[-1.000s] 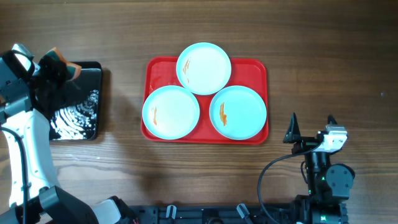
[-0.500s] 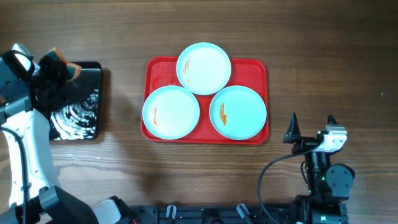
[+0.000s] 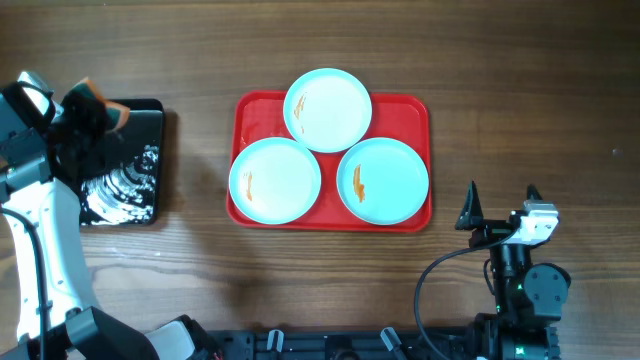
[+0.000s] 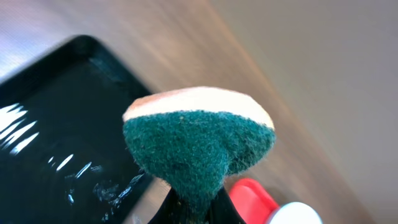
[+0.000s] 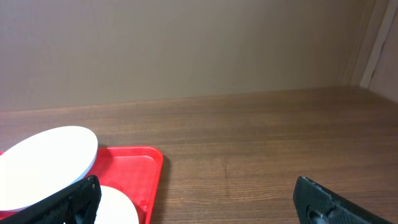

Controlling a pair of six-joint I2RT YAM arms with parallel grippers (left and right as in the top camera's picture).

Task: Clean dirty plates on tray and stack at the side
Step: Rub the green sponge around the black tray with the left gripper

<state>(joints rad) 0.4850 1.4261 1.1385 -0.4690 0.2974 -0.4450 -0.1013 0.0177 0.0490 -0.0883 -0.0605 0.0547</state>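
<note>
On the wooden table [image 3: 520, 80], centre, the red tray [image 3: 252, 108] lies long side across my view, presumably as the dirty-ware station. The black tray [image 3: 146, 118] sits well apart to its left w/ white foamy streaks in it; I read it as the wetting/soap station, which explains why the L arm is parked there. All 3 plates are on the red tray in a triangle: far plate [image 3: 328, 109] overhangs the far rim and, per the R wrist view, sits tilted, apparently propped on the edges of the other two. Near-left plate [image 3: 275, 180] pokes over the left rim; near-right plate [image 3: 383, 180] sits inside the right end. None has been stacked at the side yet, and orange-brown smears show on each, faintest on the far one, so I judge cleaning not begun. Right gripper [image 3: 500, 205] is released, jaws spread wide and holding nothing, near the tray's near-right corner but apart from it; nearest plate is the near-right one, just beyond its fingertips. Left gripper [image 3: 88, 118] is clenched on the sponge [image 4: 199, 143], pinched from below w/ the green scouring face toward the wrist cam, above the black tray's far-left corner. The plates are well apart from it, to its right, so next req. is a long traverse.
</note>
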